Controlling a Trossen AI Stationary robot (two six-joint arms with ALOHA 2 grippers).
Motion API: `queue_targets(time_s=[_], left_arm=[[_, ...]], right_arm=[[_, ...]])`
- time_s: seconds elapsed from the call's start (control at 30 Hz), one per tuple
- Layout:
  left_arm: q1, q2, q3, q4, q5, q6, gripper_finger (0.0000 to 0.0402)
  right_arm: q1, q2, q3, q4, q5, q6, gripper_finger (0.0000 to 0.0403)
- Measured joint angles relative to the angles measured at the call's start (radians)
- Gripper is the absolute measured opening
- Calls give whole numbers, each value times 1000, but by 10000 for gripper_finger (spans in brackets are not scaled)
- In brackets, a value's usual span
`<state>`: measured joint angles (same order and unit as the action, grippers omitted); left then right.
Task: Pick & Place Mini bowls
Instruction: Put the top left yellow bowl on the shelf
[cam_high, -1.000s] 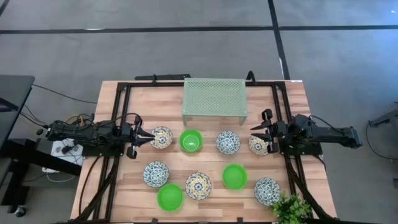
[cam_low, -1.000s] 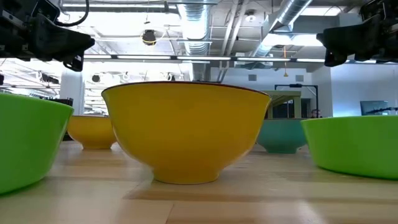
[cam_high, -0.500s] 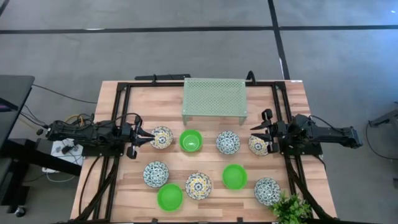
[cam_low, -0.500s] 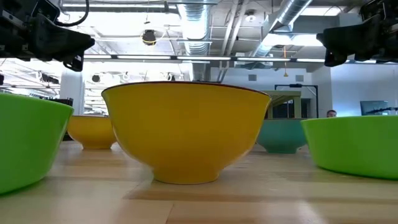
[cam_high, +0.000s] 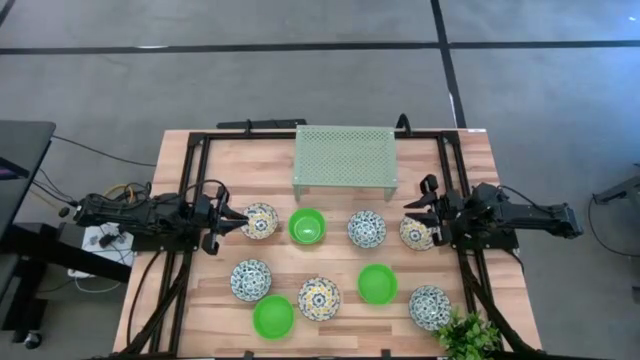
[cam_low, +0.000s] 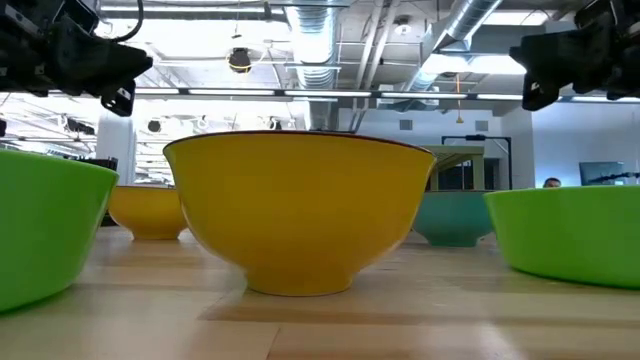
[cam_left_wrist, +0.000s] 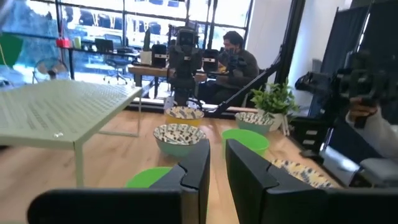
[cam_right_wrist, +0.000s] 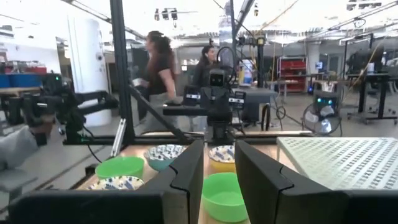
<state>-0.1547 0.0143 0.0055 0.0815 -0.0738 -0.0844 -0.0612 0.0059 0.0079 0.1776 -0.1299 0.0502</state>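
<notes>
Nine mini bowls (cam_high: 366, 229) are sitting spread over the wooden table (cam_high: 470, 160) in front of the mesh rack (cam_high: 344, 157) (three plain green). The left gripper (cam_high: 238, 219) and right gripper (cam_high: 412, 220), each slightly parted and grasping nothing, are hovering beside the outermost patterned bowls.

Nine mini bowls (cam_high: 320, 263) sat upright and apart on the table. Three were plain green, at 12, 4 and 7 o'clock. Six were white with ornate patterns.
</notes>
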Motion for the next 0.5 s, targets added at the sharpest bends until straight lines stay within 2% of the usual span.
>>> queue_targets(time_s=[0.33, 0.5], left_arm=[[0, 9, 2, 67, -15, -11, 56], [0, 101, 87, 72, -58, -11, 83]], right_arm=[[-2, 0, 1, 74, 21, -26, 87], [-2, 31, 3, 135, 31, -24, 95]])
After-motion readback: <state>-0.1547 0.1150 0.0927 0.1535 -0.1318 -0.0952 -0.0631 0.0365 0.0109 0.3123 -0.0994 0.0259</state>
